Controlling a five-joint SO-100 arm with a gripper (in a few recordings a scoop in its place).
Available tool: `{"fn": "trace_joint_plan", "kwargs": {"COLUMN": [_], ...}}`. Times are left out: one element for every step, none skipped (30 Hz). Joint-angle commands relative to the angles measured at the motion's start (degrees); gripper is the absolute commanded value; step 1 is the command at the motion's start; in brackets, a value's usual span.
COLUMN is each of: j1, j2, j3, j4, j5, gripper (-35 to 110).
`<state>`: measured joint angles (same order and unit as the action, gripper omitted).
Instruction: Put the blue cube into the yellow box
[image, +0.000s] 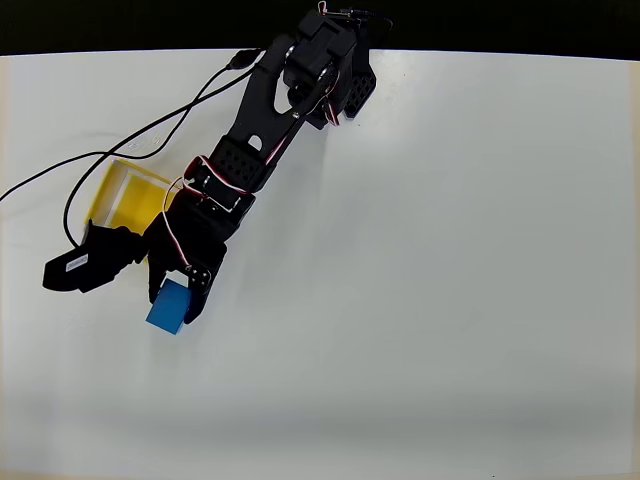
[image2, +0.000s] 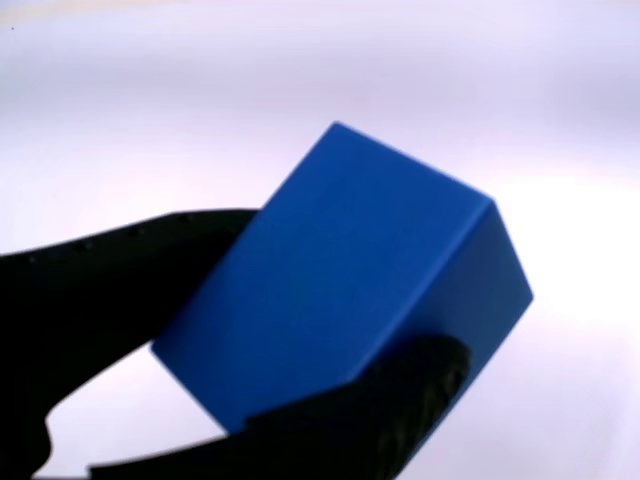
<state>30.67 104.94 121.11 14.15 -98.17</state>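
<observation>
The blue cube (image: 167, 306) is clamped by the gripper (image: 172, 300) of the black arm (image: 262, 120). In the wrist view the blue cube (image2: 345, 285) is seen tilted, with one black finger (image2: 130, 265) pressed against its left face and the other finger (image2: 400, 395) pressed against its lower right edge, so the jaws are closed on the cube. The cube is lifted clear of the bench surface.

In the overhead view the cube is located in the left half of the white bench (image: 450, 300), nearer to the left edge than to the centre, and about halfway between the far and the near edge. The yellow box (image: 125, 195) stands on the bench towards the far left part, just beyond the gripper and partly covered by the arm on its right side. The visible part of the box floor is bare yellow, and the cube is outside of the box, near its lower right corner.

A black cable (image: 120, 145) is laid over the bench from the left edge to the base of the arm, passing along the far side of the box.
</observation>
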Motion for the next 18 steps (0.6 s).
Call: {"fn": "trace_joint_plan", "kwargs": {"j1": [3.87, 4.75, 5.63, 6.5, 7.29, 8.17, 8.88, 9.58, 10.37, 11.07, 11.78, 12.57, 13.18, 13.8, 14.5, 15.12, 15.82, 16.44], "j2": [14.06, 15.38, 16.61, 17.75, 18.46, 19.07, 19.69, 20.21, 20.57, 21.01, 21.18, 21.45, 21.53, 21.53, 21.53, 21.45, 21.36, 21.09], "j3": [4.31, 5.71, 7.21, 8.88, 10.11, 11.16, 12.22, 13.27, 14.15, 15.12, 15.91, 16.52, 17.14, 17.75, 18.28, 18.81, 19.34, 19.6], "j4": [-0.97, -0.97, -0.97, -1.67, -2.29, -2.29, -2.55, -2.9, -3.08, -3.43, -3.78, -3.87, -4.31, -5.01, -5.45, -6.15, -6.94, -7.21], "j5": [-0.62, -0.79, -1.49, -1.85, -2.02, -2.55, -2.72, -2.81, -3.52, -3.96, -4.31, -4.75, -4.83, -4.83, -5.1, -5.19, -5.27, -5.36], "gripper": [21, 21, 21, 21, 21, 21, 21, 21, 21, 21, 21, 20, 20, 20, 20, 20, 20, 20]}}
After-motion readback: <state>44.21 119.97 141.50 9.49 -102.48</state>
